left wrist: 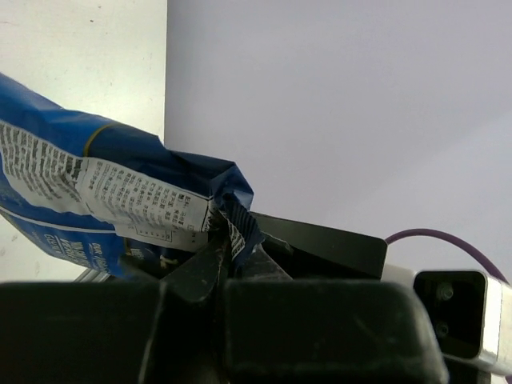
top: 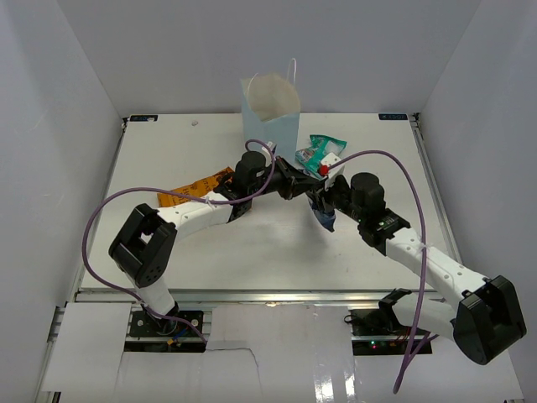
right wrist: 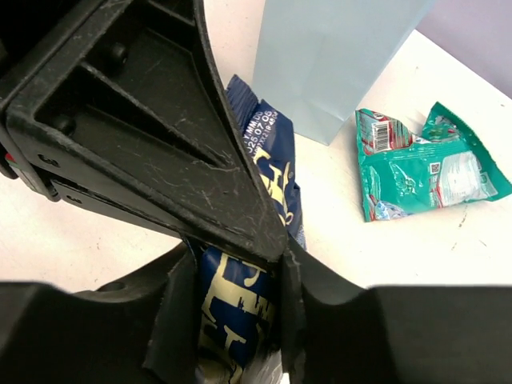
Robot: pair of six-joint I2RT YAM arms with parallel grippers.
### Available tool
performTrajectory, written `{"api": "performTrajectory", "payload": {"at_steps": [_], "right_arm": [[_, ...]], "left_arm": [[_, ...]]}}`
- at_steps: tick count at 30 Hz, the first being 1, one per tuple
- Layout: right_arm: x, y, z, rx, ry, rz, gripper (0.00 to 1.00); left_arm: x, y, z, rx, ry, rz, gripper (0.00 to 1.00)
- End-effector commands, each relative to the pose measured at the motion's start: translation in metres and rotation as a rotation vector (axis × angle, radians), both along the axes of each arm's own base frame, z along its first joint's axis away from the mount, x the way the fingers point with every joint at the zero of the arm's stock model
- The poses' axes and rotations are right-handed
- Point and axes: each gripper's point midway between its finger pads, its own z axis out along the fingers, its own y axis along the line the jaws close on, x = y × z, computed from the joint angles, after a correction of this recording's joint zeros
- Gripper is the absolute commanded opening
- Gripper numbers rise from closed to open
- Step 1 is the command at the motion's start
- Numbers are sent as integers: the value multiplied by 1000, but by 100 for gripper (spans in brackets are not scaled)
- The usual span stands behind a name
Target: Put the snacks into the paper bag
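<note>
The dark blue packet (top: 325, 218) hangs in mid-air between both grippers, in front of the pale blue paper bag (top: 270, 113). My left gripper (top: 306, 186) is shut on the packet's crimped end; in the left wrist view the gripper (left wrist: 232, 236) pinches that edge and the packet (left wrist: 96, 200) stretches to the left. My right gripper (top: 323, 200) is closing on the same packet: in the right wrist view it (right wrist: 238, 280) has the packet (right wrist: 268, 156) filling the gap between its fingers. The teal pouch (top: 323, 149) lies right of the bag. The orange chip bag (top: 197, 186) lies under the left arm.
The paper bag (right wrist: 336, 56) stands upright and open at the back middle, very close behind the grippers. The teal pouch (right wrist: 424, 168) lies flat on the white table next to it. The left gripper's black body fills the upper left of the right wrist view. Purple cables arc over both arms.
</note>
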Motion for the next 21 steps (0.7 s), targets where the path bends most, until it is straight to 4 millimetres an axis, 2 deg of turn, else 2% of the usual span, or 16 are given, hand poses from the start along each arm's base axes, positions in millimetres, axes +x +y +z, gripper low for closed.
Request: {"api": "performTrajectory", "payload": {"at_steps": [1, 6, 7, 9, 10, 11, 15, 16, 18, 21], "right_arm": [[6, -9, -7, -21, 21, -31, 37], [3, -6, -16, -28, 79, -12, 18], [1, -6, -17, -26, 86, -2, 8], [-1, -6, -17, -23, 91, 8, 8], [-4, -4, -17, -22, 93, 28, 8], [-5, -3, -16, -29, 86, 47, 8], [-11, 0, -6, -21, 84, 155, 8], [-16, 4, -4, -11, 98, 205, 8], [-12, 4, 3, -3, 96, 214, 8], [-12, 5, 9, 7, 94, 240, 8]], "left_arm": [[-7, 9, 34, -49, -74, -16, 0], [-6, 10, 40, -49, -103, -11, 0], [-6, 10, 40, -48, -108, -11, 0], [-6, 9, 42, -47, -121, -19, 3], [-6, 9, 43, -48, -130, -24, 8], [-6, 8, 43, -46, -134, -27, 21], [-8, 9, 49, -48, -162, -37, 41], [-8, 9, 51, -47, -171, -31, 43], [-9, 14, 60, -47, -212, -23, 49], [-6, 25, 66, -30, -246, 9, 52]]}}
